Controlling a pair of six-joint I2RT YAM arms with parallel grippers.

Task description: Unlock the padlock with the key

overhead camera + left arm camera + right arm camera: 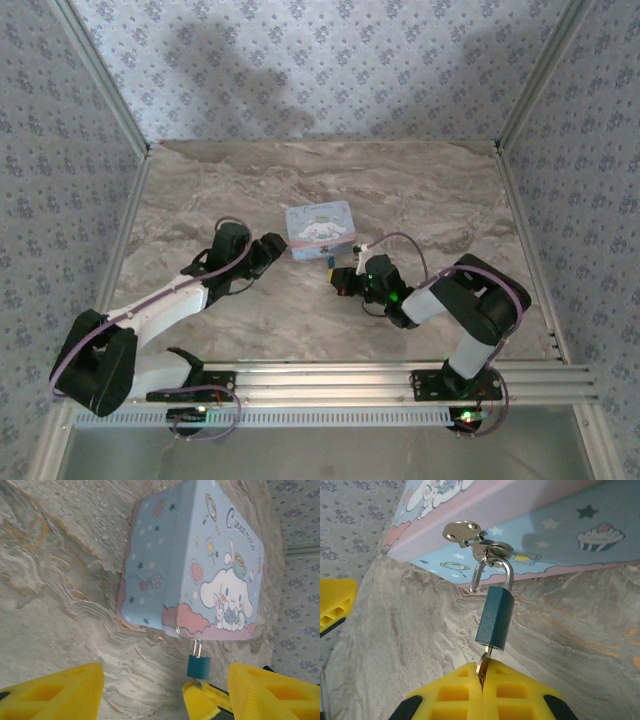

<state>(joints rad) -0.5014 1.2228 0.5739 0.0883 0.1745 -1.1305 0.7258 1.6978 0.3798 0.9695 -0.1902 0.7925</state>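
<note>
Nearest, the left gripper (162, 700) is hovering with its yellow fingers (50, 695) spread wide, holding nothing, just left of the tin (320, 228), which is lying midway between the table's (450, 190) left and right edges. The padlock (495, 620) is hanging from the tin's clasp on its near side. The right gripper (482, 679) is pinching the key (484, 661), which is sitting in the padlock's underside.

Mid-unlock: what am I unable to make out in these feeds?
Right wrist: head of the key buried in the right gripper, jaws shut; only its blade shows below the padlock.
Left wrist: the right gripper's yellow fingers and the bottom edge hide nearly all the key.
Top: key too small to find.
Whether the padlock has released: unclear everywhere.
</note>
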